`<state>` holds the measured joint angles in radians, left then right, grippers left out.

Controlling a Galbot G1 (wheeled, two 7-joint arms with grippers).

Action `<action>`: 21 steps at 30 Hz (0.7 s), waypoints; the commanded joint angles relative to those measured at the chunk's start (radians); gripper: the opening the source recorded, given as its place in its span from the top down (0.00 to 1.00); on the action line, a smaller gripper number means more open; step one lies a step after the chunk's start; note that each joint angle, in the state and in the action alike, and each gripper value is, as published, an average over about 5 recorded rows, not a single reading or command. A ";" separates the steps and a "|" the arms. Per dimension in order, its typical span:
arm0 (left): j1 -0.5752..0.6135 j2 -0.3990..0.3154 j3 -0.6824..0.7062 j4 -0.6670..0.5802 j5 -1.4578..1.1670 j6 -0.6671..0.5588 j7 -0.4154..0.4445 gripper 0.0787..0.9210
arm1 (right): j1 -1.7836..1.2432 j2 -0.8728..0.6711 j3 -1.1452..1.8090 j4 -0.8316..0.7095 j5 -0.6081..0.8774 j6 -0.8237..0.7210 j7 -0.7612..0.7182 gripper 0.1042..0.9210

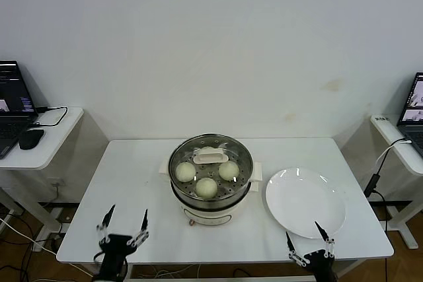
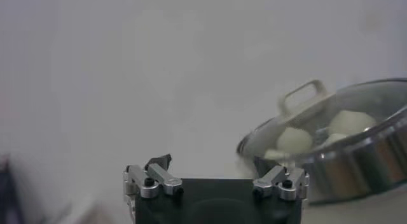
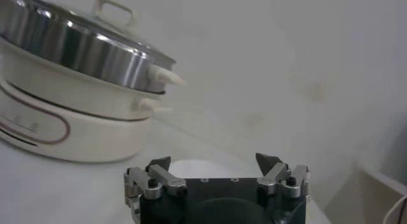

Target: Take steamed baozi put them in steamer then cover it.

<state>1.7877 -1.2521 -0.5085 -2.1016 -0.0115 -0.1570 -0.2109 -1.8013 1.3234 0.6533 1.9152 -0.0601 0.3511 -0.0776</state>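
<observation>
The steamer [image 1: 210, 197] stands mid-table, a steel pot on a cream-white base. The glass cover [image 1: 231, 149] sits on it, its bar handle [image 1: 210, 157] in the middle. Under the glass lie three baozi [image 1: 206, 187], and another shows partly behind the handle. My left gripper [image 1: 127, 220] is open and empty at the table's front left edge. My right gripper [image 1: 304, 234] is open and empty at the front right, beside the plate. The left wrist view shows the covered steamer [image 2: 356, 161] with baozi [image 2: 294, 140] inside. The right wrist view shows the steamer [image 3: 76, 53] from its side.
An empty white plate [image 1: 304, 201] lies right of the steamer; its edge shows in the right wrist view [image 3: 191, 166]. A side table [image 1: 49, 146] with a laptop [image 1: 10, 107] and mouse stands at the left. Another side table [image 1: 400, 140] with a laptop and cables stands at the right.
</observation>
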 commanded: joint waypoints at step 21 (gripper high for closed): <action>0.168 -0.074 -0.056 0.019 -0.247 -0.105 0.055 0.12 | -0.117 -0.121 -0.093 0.164 0.185 -0.217 0.038 0.12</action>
<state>1.9314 -1.3142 -0.5659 -2.0822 -0.2302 -0.2631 -0.1680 -1.8990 1.2158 0.5836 2.0532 0.1103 0.1758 -0.0496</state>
